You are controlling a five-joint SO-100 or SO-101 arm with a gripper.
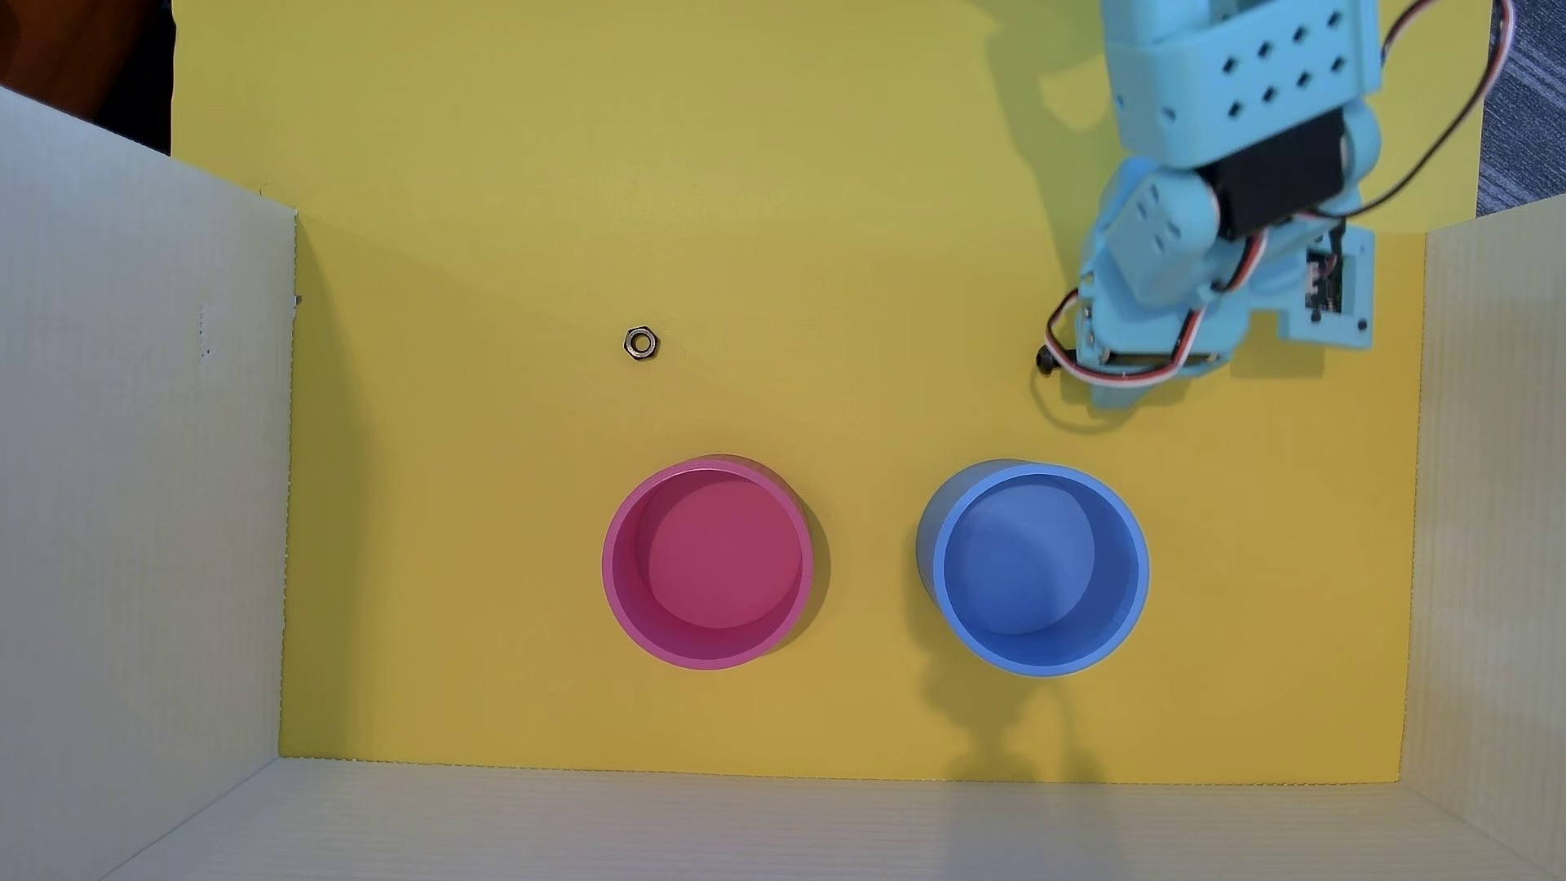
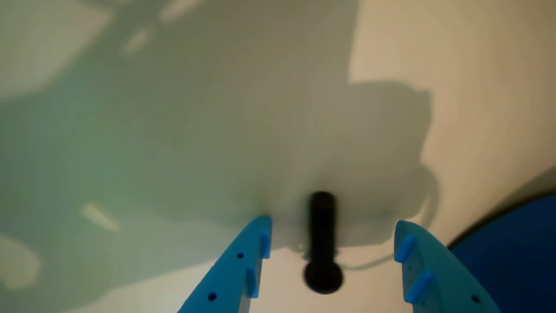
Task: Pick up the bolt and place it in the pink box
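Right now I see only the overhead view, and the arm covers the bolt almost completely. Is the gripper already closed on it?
Observer: No. In the wrist view the gripper is open, the bolt lying between its fingers, touching neither.
Operator: How does the bolt lie?
Observer: Lengthwise between the fingers, head nearest the camera.
Operator: Anything close to it?
Observer: Only the blue container, at the lower right edge of the wrist view. The pink box does not show there.
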